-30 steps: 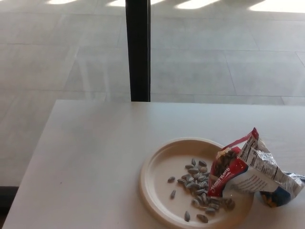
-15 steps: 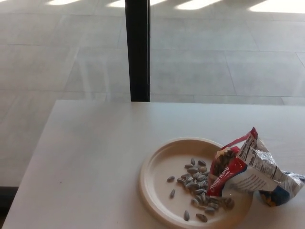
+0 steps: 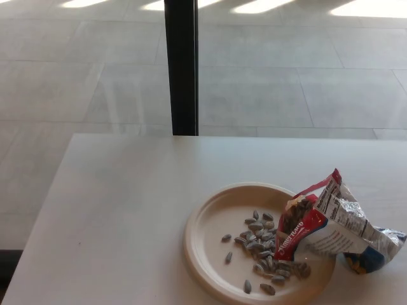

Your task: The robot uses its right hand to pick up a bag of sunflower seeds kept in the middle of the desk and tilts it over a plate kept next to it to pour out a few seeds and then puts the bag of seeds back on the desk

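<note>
A crumpled red, white and blue bag of sunflower seeds [image 3: 334, 222] lies on its side on the white desk [image 3: 121, 216]. Its open mouth rests over the right rim of a round cream plate [image 3: 213, 222]. Several grey striped seeds [image 3: 262, 244] lie scattered on the right half of the plate, just below the bag's mouth. More seeds show inside the opening. Neither of my hands nor any arm appears in the head view.
The desk's far edge runs across the middle of the picture, its left edge slants down at the left. Beyond it is a tiled floor behind glass with a black vertical post [image 3: 181, 67].
The whole picture has shifted a few pixels to the left, so the camera moved slightly. The bag, plate and seeds have kept their places relative to each other.
</note>
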`<state>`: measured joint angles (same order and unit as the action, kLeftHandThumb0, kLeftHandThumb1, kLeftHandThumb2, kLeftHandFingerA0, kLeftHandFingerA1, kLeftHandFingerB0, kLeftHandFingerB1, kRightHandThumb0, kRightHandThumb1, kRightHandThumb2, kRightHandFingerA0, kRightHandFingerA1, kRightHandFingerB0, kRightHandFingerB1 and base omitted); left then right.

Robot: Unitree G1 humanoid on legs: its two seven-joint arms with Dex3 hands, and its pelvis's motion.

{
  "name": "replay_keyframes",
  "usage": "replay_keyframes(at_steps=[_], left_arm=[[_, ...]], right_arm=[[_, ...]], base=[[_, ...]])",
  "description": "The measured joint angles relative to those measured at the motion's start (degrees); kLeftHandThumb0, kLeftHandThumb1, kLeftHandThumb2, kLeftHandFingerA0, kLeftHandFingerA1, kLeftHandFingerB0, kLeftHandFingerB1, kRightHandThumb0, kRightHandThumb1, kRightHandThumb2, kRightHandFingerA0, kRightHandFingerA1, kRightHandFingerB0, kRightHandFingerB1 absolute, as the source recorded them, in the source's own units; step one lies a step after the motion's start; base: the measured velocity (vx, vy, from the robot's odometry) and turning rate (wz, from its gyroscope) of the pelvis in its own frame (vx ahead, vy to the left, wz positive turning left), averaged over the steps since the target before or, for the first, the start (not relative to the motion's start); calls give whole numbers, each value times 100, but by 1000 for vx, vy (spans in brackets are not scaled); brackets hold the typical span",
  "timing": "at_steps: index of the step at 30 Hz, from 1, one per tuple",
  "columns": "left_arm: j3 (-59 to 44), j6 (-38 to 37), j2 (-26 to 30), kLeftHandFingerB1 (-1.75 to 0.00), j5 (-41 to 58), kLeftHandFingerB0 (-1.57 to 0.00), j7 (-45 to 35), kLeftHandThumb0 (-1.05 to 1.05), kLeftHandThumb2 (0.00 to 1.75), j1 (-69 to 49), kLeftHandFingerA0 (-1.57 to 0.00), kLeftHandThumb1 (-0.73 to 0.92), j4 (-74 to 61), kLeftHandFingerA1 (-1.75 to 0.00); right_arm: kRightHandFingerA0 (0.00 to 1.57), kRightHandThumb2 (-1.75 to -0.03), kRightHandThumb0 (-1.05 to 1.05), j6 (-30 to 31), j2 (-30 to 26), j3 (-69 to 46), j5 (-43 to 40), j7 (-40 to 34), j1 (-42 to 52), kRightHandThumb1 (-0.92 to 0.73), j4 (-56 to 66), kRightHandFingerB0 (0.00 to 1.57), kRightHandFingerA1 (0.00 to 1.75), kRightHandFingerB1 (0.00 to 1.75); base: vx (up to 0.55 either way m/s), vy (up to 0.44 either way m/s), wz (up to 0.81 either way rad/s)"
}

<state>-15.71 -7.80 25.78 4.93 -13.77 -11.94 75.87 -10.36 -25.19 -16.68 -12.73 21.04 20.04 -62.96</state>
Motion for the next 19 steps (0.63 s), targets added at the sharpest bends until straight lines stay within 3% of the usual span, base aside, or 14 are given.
replay_keyframes(at_steps=[19], left_arm=[[80,0,55,-46,-54,-46,101,-83,61,62,-54,70,25,-67]], right_arm=[[41,-62,-83,-324,-2,55,204,105,-19,-72,-71,52,78,54]], base=[[0,0,0]])
